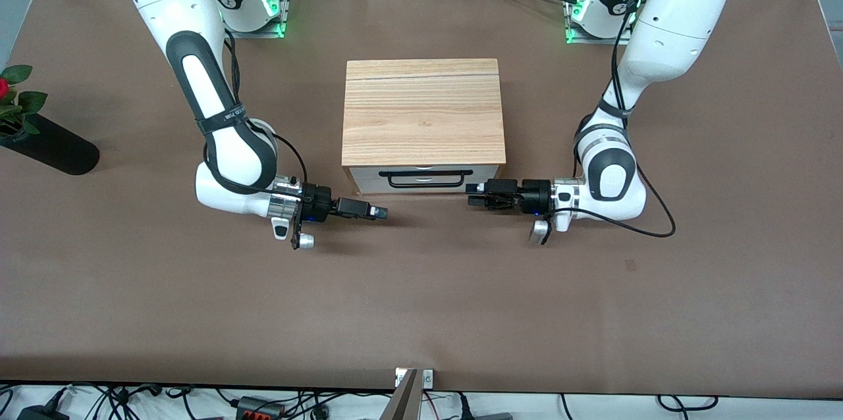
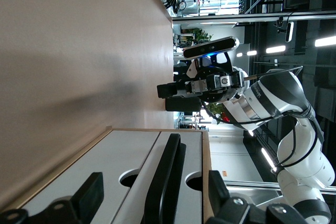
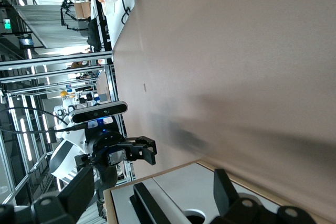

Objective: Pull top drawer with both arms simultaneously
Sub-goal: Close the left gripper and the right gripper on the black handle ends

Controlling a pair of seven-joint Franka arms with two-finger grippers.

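Two arms reach in over the counter (image 1: 421, 288), one from each end, both turned sideways toward the front of a small cabinet (image 1: 423, 110) that stands mid-counter. The top drawer (image 1: 425, 174) sits just under the cabinet's striped wooden top, its white front facing the front camera and flush with the cabinet face. Its long black handle (image 1: 426, 180) runs across the middle of that front.

The right tool (image 1: 375, 212) hangs well above the counter before the drawer front, near the handle's end toward the right arm's side, and clear of it. Its fingers (image 3: 223, 190) stand apart in the right wrist view, with the handle's end showing between them but not touched.

The left tool (image 1: 475, 195) hangs just beside the handle's other end, close to the drawer front. Its fingers (image 2: 90, 192) are spread wide in the left wrist view, with the handle (image 2: 165, 182) lying between them and untouched.

A potted plant (image 1: 16, 104) with a red flower stands at the counter's edge at the right arm's end, well apart from the cabinet.
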